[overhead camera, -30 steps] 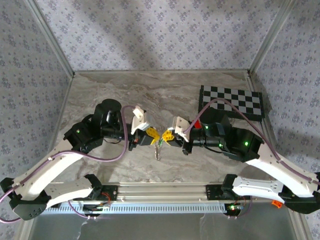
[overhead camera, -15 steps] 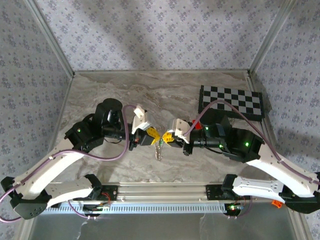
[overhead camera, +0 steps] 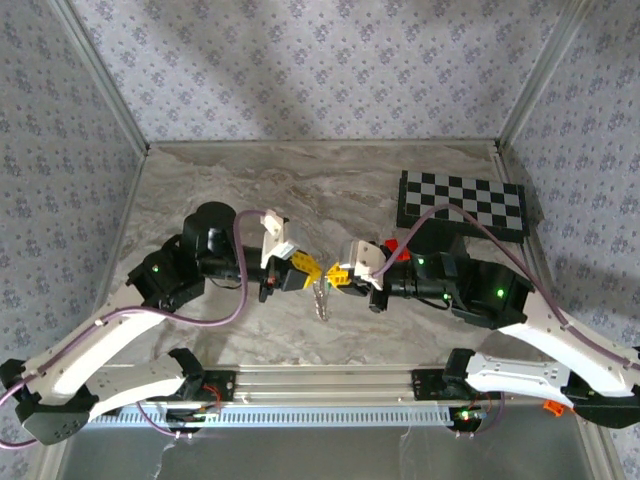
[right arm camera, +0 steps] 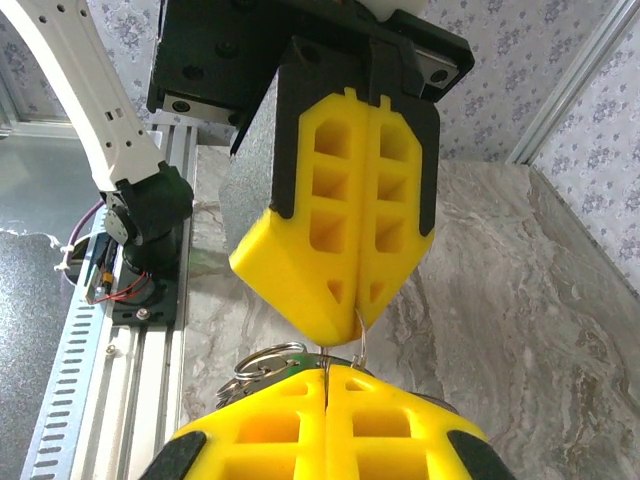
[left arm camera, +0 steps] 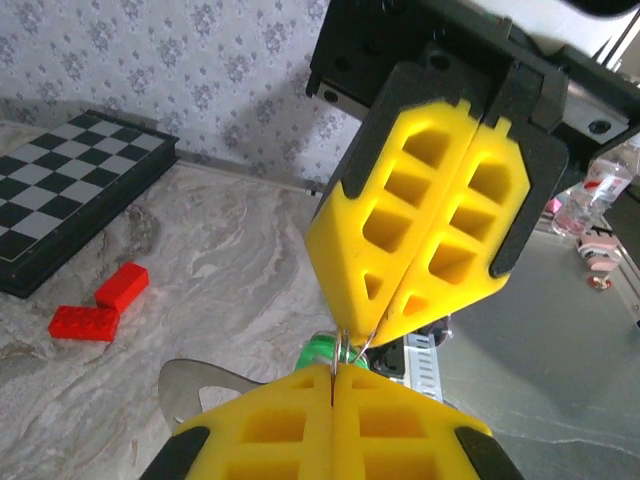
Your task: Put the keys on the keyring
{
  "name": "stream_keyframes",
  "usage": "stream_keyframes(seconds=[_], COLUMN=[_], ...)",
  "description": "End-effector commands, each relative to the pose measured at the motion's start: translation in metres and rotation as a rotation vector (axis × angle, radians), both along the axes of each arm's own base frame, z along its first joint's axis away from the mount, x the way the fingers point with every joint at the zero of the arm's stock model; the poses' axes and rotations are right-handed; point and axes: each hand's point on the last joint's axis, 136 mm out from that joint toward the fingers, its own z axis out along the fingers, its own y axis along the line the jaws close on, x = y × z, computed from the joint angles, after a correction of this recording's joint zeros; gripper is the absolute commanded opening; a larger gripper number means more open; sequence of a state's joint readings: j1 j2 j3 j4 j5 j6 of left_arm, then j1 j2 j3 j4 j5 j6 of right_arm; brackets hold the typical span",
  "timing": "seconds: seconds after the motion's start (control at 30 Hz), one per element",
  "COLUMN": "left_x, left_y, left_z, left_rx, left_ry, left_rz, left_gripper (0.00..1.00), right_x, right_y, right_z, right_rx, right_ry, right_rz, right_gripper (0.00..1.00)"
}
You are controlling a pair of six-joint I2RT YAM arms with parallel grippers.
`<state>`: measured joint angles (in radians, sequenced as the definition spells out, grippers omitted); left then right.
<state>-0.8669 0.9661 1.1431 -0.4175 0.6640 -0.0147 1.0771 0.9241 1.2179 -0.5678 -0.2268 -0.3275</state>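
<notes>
Reaching in from the left across the marble table (overhead camera: 330,180), well inside its near edge, with the left gripper (overhead camera: 303,273) clenched: yellow fingers (left arm camera: 290,425) pressed flat, seam to seam, nipping a thin wire of the keyring (overhead camera: 320,297). Jutting out at the left of those fingers in the left wrist view, a flat silver metal tab (left arm camera: 200,385). Dangling between the two grippers, clear of the tabletop in the overhead view, as a short silvery strand; seen from the left wrist as a fine loop rising from the finger seam, and from the right wrist with its coils bunched just left of the pads. Tucked right behind the left fingertips, against the wire: the green key (left arm camera: 320,352); pinched or merely hanging, cannot tell. Meeting tip to tip from the right, the right gripper (overhead camera: 337,276), likewise squeezed closed on the same wire, yellow pads (right arm camera: 385,425) tight together. Farther right, two red bricks (left arm camera: 85,323) lying against each other on the marble, near a chessboard (overhead camera: 462,203) set toward the far right corner.
</notes>
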Motion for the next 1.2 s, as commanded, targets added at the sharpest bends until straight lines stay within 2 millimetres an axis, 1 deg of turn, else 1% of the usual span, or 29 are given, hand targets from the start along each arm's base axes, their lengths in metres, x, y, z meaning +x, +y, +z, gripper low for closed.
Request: stream_keyframes(seconds=[0.0, 0.17, 0.27, 0.43, 0.5, 0.53, 0.6, 0.67, 0.73, 0.8, 0.9, 1.03, 1.17], left_x=[0.004, 0.004, 0.006, 0.012, 0.015, 0.017, 0.018, 0.017, 0.016, 0.012, 0.003, -0.009, -0.017], left_y=[0.001, 0.002, 0.002, 0.002, 0.003, 0.004, 0.004, 0.005, 0.007, 0.009, 0.01, 0.007, 0.007], left_z=[0.03, 0.034, 0.033, 0.03, 0.03, 0.03, 0.032, 0.034, 0.036, 0.042, 0.051, 0.059, 0.066], left_rx=[-0.099, -0.124, -0.131, -0.129, -0.133, -0.138, -0.151, -0.164, -0.184, -0.216, -0.25, -0.273, -0.299], left_ry=[-0.066, -0.066, -0.066, -0.064, -0.075, -0.079, -0.086, -0.095, -0.113, -0.14, -0.16, -0.157, -0.168], left_rz=[0.031, 0.042, 0.054, 0.09, 0.108, 0.118, 0.13, 0.13, 0.128, 0.118, 0.072, -0.005, -0.041], left_gripper=[0.0, 0.0, 0.0, 0.0, 0.0, 0.0, 0.0, 0.0, 0.0, 0.0, 0.0, 0.0, 0.0], right_x=[-0.008, -0.007, -0.006, -0.006, -0.007, -0.007, -0.008, -0.009, -0.007, -0.009, -0.008, -0.016, -0.017], right_y=[0.0, -0.001, -0.002, -0.005, -0.006, -0.005, -0.006, -0.009, -0.014, -0.019, -0.026, -0.024, -0.021], right_z=[-0.001, -0.002, 0.003, 0.014, 0.016, 0.002, 0.003, 0.008, 0.016, 0.022, 0.035, 0.049, 0.06], right_rx=[-0.002, -0.01, 0.007, 0.045, 0.055, 0.03, 0.04, 0.062, 0.097, 0.129, 0.201, 0.25, 0.292], right_ry=[-0.015, -0.036, -0.052, -0.071, -0.071, -0.055, -0.05, -0.044, -0.046, -0.022, -0.008, 0.05, 0.064], right_rz=[0.035, 0.02, 0.01, -0.008, -0.012, -0.013, -0.018, -0.03, -0.053, -0.066, -0.084, -0.029, -0.011], right_gripper=[0.0, 0.0, 0.01, 0.18, 0.22, 0.23, 0.26, 0.27, 0.27, 0.27, 0.27, 0.27, 0.27])
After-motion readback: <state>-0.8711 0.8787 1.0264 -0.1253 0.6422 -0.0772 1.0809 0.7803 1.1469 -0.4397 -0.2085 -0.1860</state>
